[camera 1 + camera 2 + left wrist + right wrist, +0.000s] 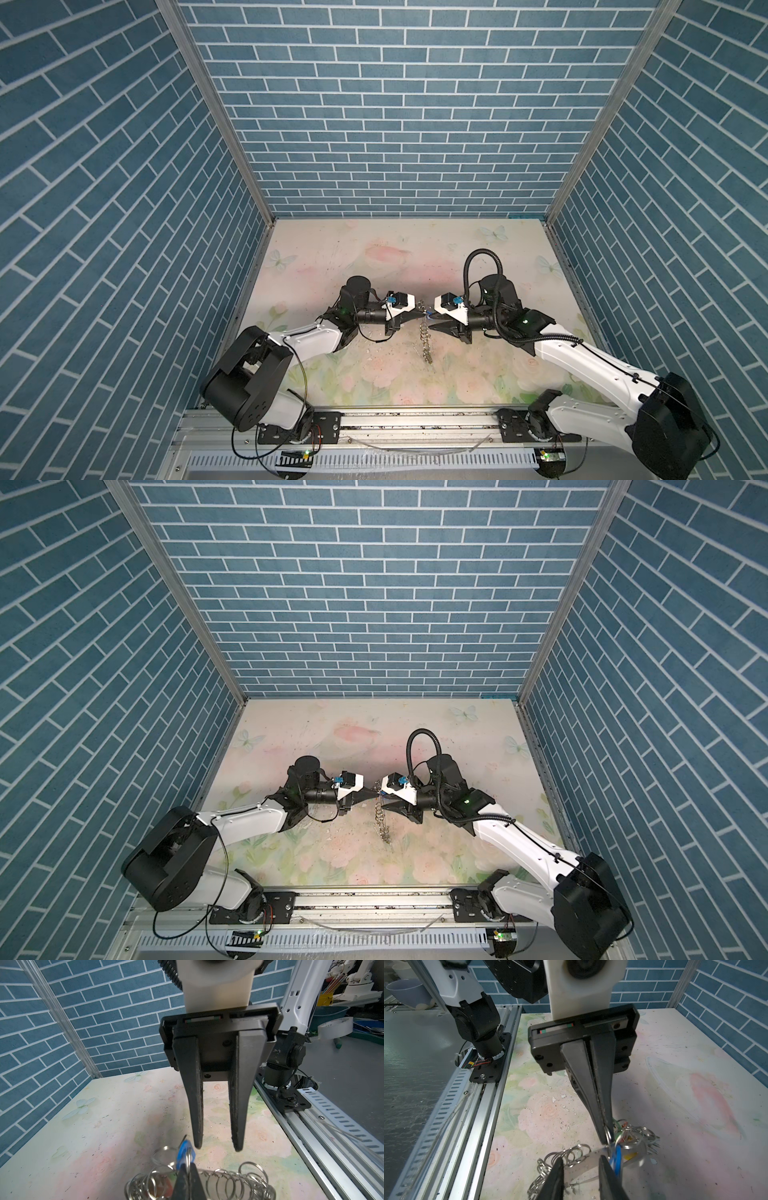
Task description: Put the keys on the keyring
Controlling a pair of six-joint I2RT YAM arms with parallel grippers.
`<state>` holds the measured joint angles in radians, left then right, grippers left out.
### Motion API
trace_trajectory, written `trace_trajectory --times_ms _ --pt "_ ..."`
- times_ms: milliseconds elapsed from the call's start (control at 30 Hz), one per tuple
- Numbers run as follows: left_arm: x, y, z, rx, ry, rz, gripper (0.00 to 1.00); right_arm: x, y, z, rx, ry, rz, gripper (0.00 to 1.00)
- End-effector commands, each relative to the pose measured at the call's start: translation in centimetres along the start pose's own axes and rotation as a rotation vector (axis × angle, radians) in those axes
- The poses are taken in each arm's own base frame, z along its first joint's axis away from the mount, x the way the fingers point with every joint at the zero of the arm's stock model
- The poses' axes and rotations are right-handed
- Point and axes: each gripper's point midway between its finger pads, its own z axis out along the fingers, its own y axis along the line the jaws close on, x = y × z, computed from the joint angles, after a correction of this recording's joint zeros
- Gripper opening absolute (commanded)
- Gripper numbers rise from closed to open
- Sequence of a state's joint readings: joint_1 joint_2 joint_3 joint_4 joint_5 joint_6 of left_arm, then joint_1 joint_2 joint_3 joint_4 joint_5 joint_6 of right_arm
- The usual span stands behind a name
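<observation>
1. The left claw (605, 1138) is clenched. Its 2 fingers lie pressed together, and the tips pinch a small ring of the keyring (424, 336).
2. The keyring is held up over the middle of the tabletop (374, 257), between the 2 claws. In both top views its string of small silver rings hangs down from the left claw's tips. I cannot tell whether the lowest rings touch the tabletop.
3. The right claw (217, 1148) faces the left claw tip to tip and is released. Its 2 fingers stand apart with a clear gap, and nothing is clamped between them.
4. A blue-tagged key (184, 1153) hangs at the pinched ring, just beside 1 finger of the right claw.
5. In the right wrist view, a green-tagged key (618, 1136) and a yellow-tagged key (631, 1155) sit bunched among the rings, just past the left claw's tips.
6. In that same view, the thin silvery band of the hoop shows through the gap between the right claw's fingers. I cannot tell whether it touches them.
</observation>
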<state>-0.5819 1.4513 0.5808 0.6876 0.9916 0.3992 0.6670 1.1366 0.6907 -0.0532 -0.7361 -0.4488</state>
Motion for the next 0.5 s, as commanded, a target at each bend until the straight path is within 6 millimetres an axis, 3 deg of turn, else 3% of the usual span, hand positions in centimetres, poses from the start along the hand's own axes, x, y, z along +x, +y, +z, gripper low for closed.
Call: trace_trajectory --times_ms 0,300,467 --pt "-0.3 -0.3 -0.1 0.022 -0.025 0.013 0.0 -0.4 -0.8 0.1 0.04 -0.004 -0.022 0.27" --pt "-0.1 -0.1 -0.2 0.009 -0.015 0.01 0.0 0.1 -1.0 -0.2 0.069 0.011 0.009 0.27" --pt "0.0 0.1 -1.2 -0.041 -0.007 0.023 0.0 3.0 -4.8 -1.3 0.322 0.086 0.179 0.28"
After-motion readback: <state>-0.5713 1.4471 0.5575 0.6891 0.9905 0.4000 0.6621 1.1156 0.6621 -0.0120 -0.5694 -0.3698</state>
